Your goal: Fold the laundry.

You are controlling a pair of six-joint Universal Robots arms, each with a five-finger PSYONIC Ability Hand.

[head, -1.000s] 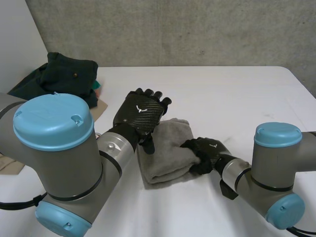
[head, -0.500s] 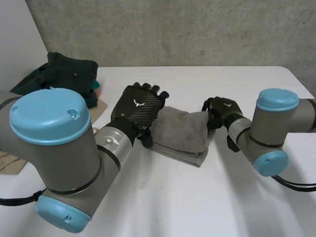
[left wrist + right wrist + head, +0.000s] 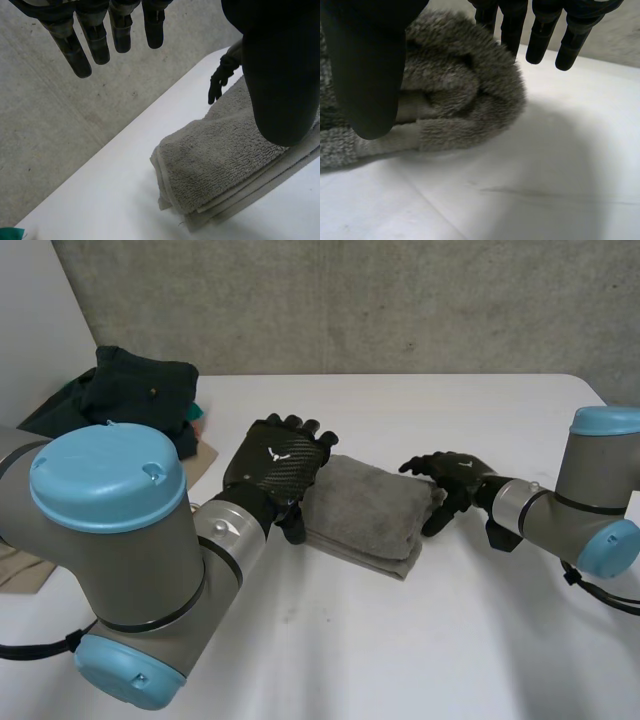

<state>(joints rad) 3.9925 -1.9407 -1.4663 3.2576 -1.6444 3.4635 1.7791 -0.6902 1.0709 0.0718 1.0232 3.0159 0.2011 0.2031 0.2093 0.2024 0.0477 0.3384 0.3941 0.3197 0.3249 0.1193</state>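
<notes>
- My left hand (image 3: 278,462) is released. Its fingers (image 3: 75,52) point straight out into the air and curl round nothing, while its thumb (image 3: 280,75) hangs over the folded grey towel (image 3: 365,505). I cannot tell whether the thumb touches the cloth.
- In the head view this hand sits at the towel's left edge with its back turned up, at the end of my left arm (image 3: 108,480).
- My right hand (image 3: 455,475) is released too. Its fingers (image 3: 542,35) are relaxed and a little bent, its thumb (image 3: 367,75) stands apart from them, and nothing is pinched between.
- This hand is at the towel's right edge, with the fingertips over the far right corner. In the right wrist view the towel's rounded fold lies just below the fingers and behind the thumb, and I cannot tell whether anything touches there.
- The towel is folded into a thick rectangle of several layers and lies flat on the white table (image 3: 400,640), between my two hands and near the table's middle.
- The left wrist view shows its stacked edges at the end and along the side under my thumb, with my right hand at the far end of the cloth.
- Further out, a pile of dark green clothes (image 3: 140,390) sits at the table's far left corner — well apart from the towel.
- A flat brown piece (image 3: 205,462) shows beside the pile on its near side; I cannot tell what it is made of.
- Behind the table stands a grey concrete wall (image 3: 350,300).
</notes>
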